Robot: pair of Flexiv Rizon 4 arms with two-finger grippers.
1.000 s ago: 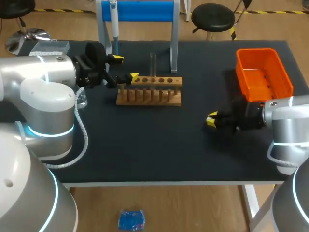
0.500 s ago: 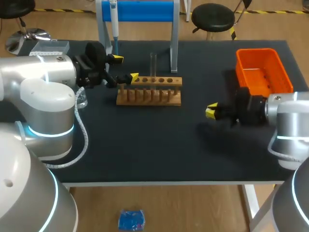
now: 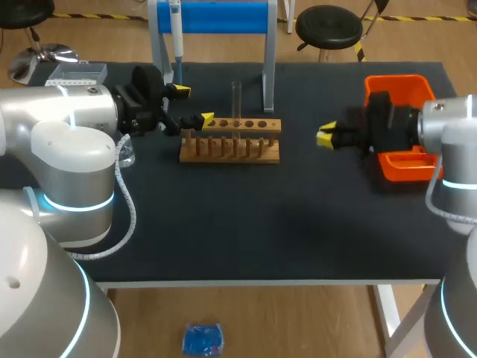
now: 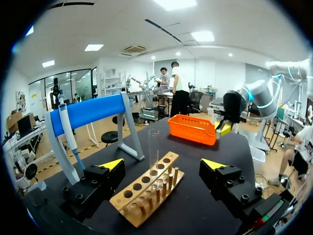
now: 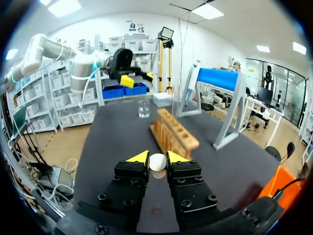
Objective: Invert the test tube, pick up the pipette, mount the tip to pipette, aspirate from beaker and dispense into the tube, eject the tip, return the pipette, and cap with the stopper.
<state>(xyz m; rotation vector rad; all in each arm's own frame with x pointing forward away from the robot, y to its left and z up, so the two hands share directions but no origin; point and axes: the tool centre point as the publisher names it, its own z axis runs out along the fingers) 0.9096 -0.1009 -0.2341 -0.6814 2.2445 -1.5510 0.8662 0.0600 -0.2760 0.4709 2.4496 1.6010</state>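
A clear test tube [image 3: 236, 101] stands upright in the wooden rack [image 3: 231, 142]. My left gripper [image 3: 192, 105] stays open at the rack's left end; in the left wrist view the rack [image 4: 146, 188] and the tube [image 4: 153, 152] lie between its spread fingers [image 4: 112, 164], untouched. My right gripper [image 3: 326, 136] hovers right of the rack, in front of the orange bin. In the right wrist view it [image 5: 157, 157] is shut on a small white stopper [image 5: 157, 163]. The pipette [image 3: 177, 37] hangs on the blue stand [image 3: 216, 16].
An orange bin [image 3: 417, 104] sits at the back right, partly behind my right arm. A glass beaker [image 5: 143, 107] stands left of the rack, mostly hidden by my left arm in the head view. A tip box [image 3: 78, 72] is at the back left.
My right arm has lifted and moved back from the front right toward the orange bin, its gripper staying shut. The left arm has not moved.
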